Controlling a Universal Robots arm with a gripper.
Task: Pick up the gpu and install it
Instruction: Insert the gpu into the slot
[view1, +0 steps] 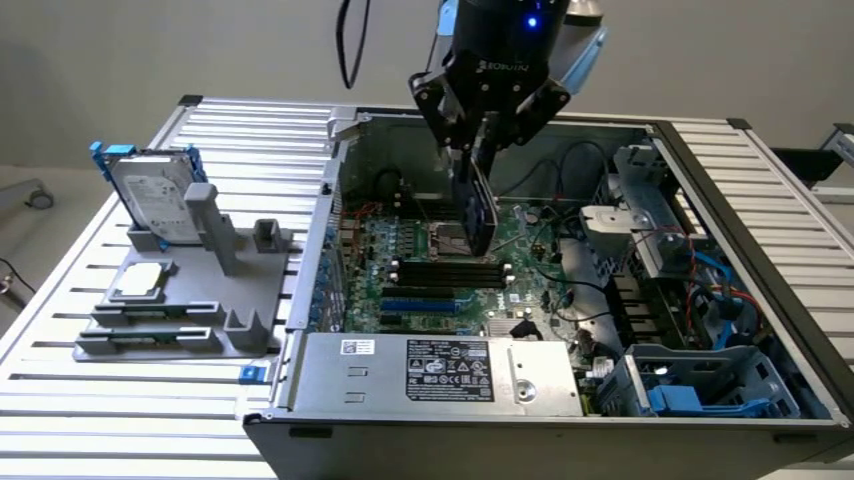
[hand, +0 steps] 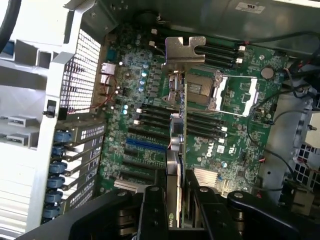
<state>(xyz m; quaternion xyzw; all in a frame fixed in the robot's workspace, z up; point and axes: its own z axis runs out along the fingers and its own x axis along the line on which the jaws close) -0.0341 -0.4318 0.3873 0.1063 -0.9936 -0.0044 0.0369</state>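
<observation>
Tool (view1: 477, 150) pointing straight down — clamped on gpu (view1: 477, 215), above motherboard (view1: 400, 245).

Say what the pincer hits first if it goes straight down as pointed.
The pincer grips the gpu, so the card's lower edge would meet the motherboard first, probably near the black slots; depth unclear.

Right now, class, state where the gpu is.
The gripper holds the gpu edge-on inside the open computer case, over the motherboard near its black slots, at the exterior view's upper middle.
</observation>
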